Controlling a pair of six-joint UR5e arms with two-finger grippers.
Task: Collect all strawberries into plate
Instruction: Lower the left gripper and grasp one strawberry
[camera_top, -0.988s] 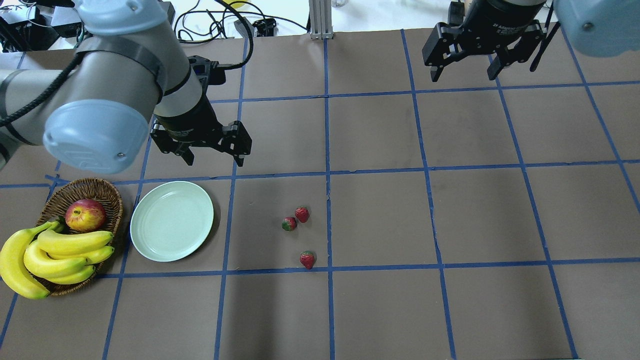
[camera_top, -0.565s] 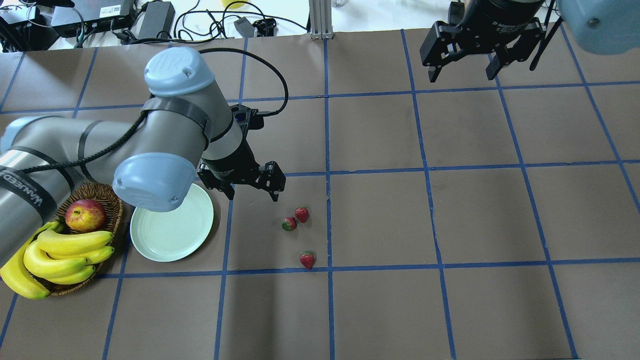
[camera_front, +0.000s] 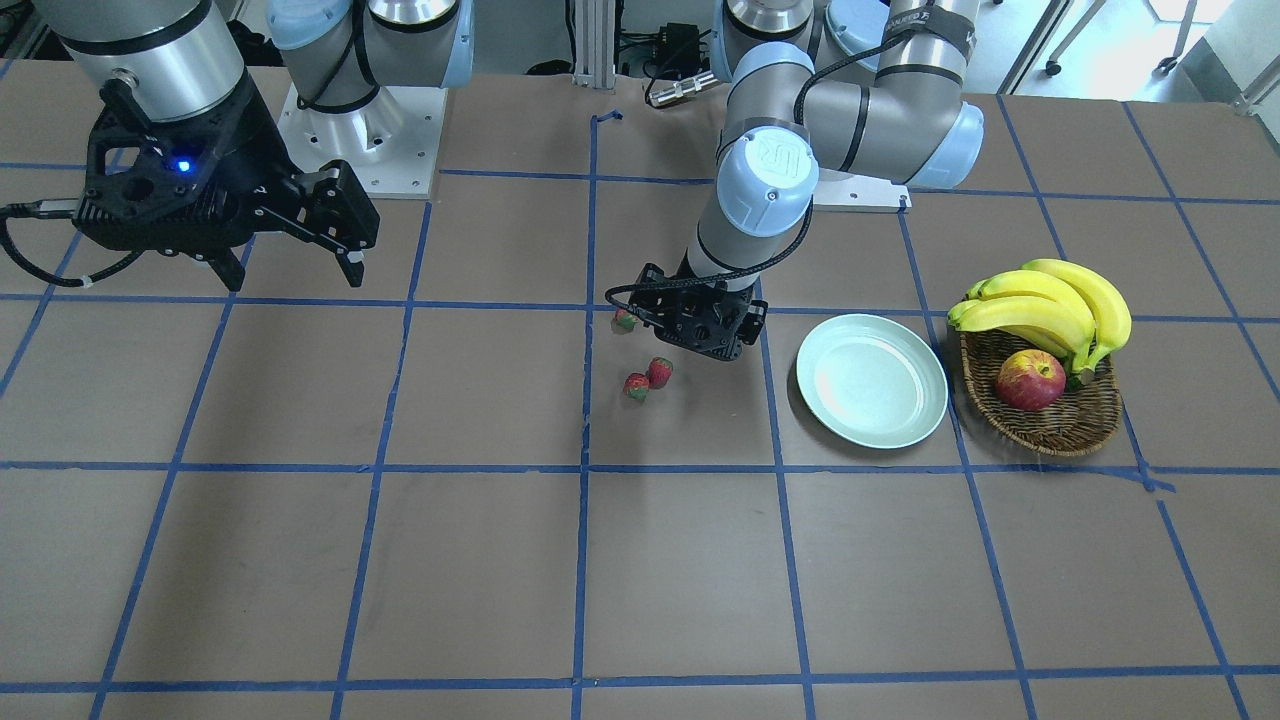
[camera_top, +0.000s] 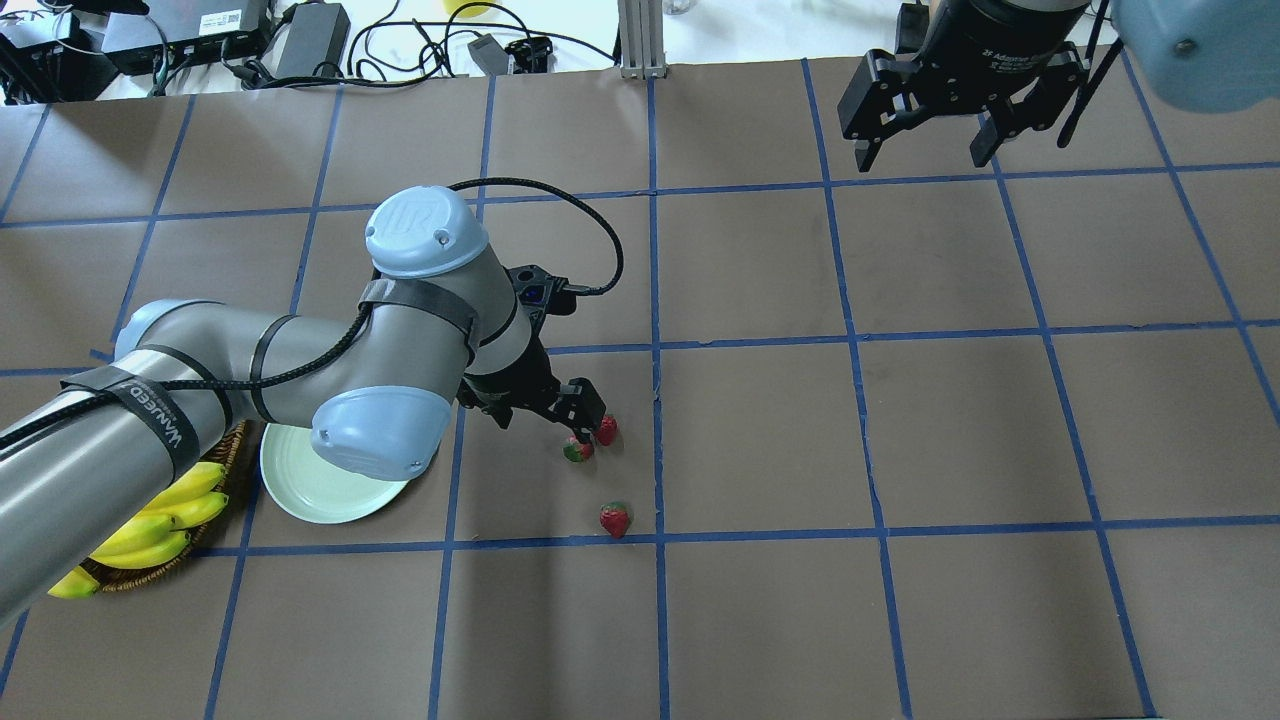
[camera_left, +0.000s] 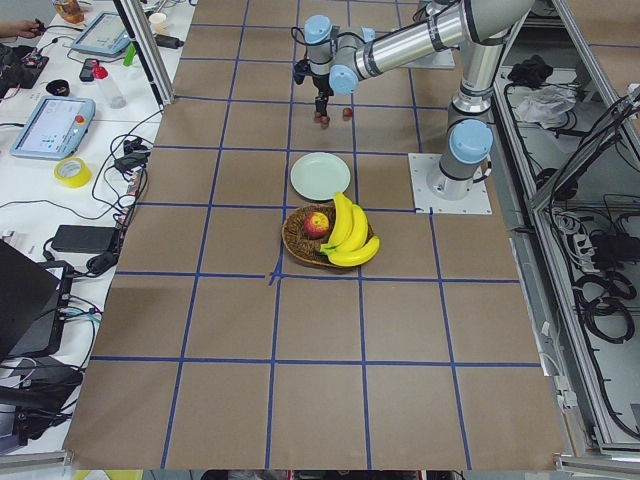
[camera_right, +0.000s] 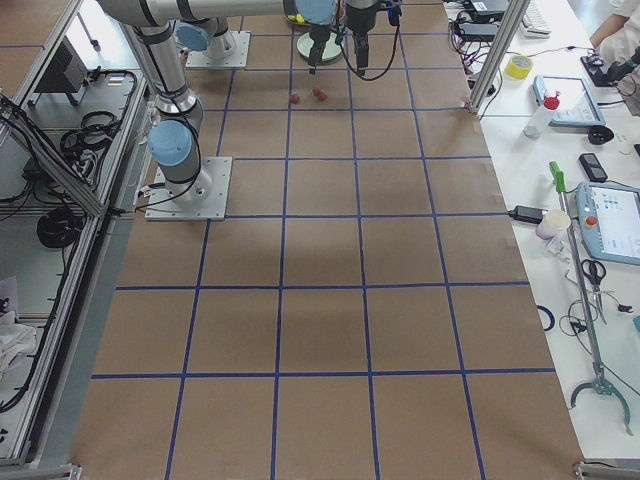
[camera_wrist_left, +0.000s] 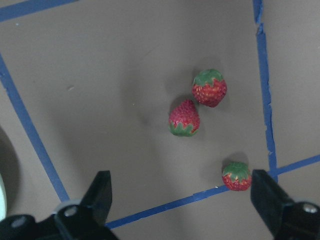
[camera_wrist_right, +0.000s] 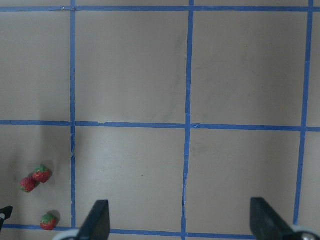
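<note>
Strawberries (camera_wrist_left: 184, 118) lie loose on the desk (camera_top: 760, 620) near the plate (camera_front: 872, 380); my left gripper (camera_wrist_left: 180, 175) hangs wide open, holding nothing, above them. Small, light, likely slippery: I'd pinch one across its middle.

A robotics lab. A left arm (camera_front: 850, 100) and a right arm (camera_front: 140, 40), both grey industrial robots, are standing bolted to a wide bench (camera_top: 760, 620) that is wearing brown paper gridded with blue tape (camera_front: 300, 466). Aluminium frame posts (camera_left: 143, 55) are rising along its edges. Cables (camera_left: 130, 160), power bricks (camera_left: 72, 238), teach pendants (camera_left: 50, 128) and a yellow tape roll (camera_left: 72, 172) are lying on white side tables (camera_left: 30, 190).
</note>
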